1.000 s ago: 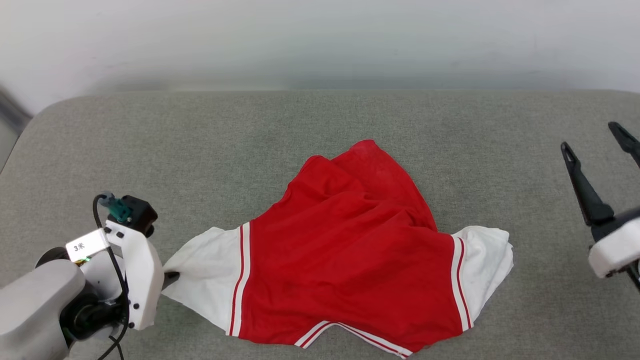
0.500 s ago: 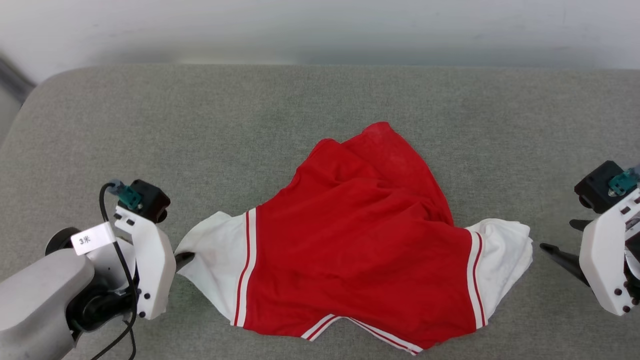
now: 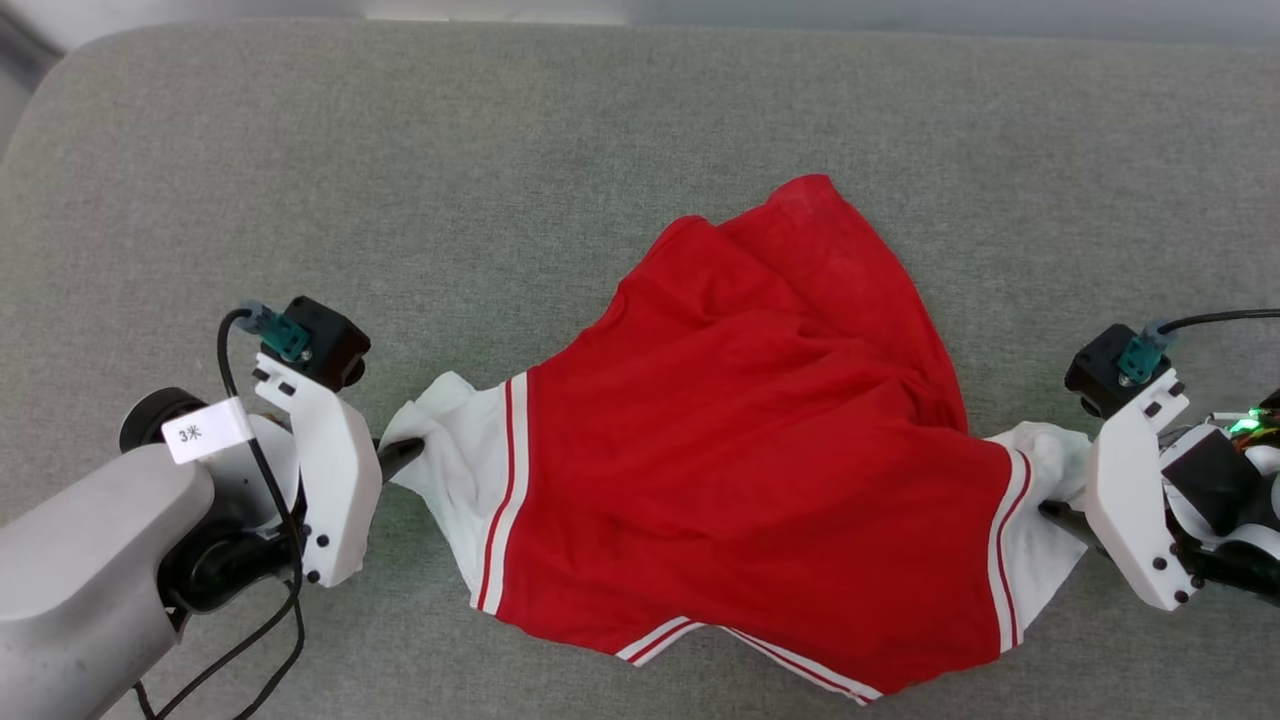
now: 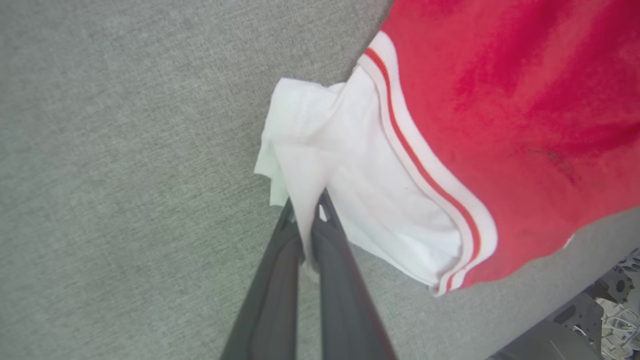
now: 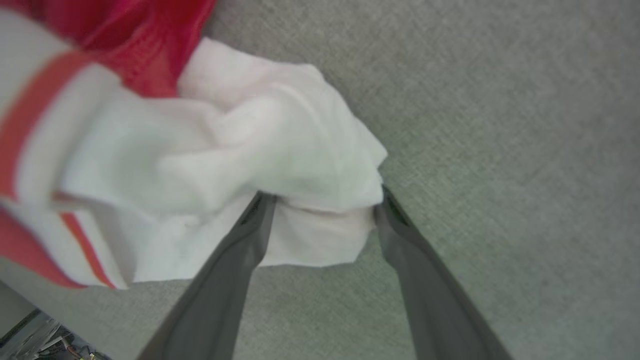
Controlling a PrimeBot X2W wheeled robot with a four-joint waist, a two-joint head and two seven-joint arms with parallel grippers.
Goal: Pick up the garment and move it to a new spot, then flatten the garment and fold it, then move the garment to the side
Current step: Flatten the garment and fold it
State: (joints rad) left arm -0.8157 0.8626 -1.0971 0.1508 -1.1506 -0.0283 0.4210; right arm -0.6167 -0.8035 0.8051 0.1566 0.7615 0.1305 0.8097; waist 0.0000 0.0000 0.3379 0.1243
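The garment (image 3: 740, 440), a bright red T-shirt with white sleeves and striped trim, lies crumpled on the grey cushion. My left gripper (image 3: 400, 458) is shut on the edge of its left white sleeve (image 4: 350, 170); the left wrist view shows the two fingers (image 4: 330, 250) pressed together with a fold of white cloth between them. My right gripper (image 3: 1058, 508) is at the right white sleeve (image 5: 260, 145). In the right wrist view its fingers (image 5: 235, 250) stand apart, open, with the bunched sleeve end lying between the tips.
The grey fabric surface (image 3: 600, 130) spreads wide around the shirt, with a rounded far-left corner and its back edge along the top of the head view. Part of the robot's base (image 4: 600, 310) shows past the cushion's near edge.
The head camera has tilted down. My right gripper has swung from pointing up at the far right to reaching in around the right sleeve. The left sleeve is more bunched.
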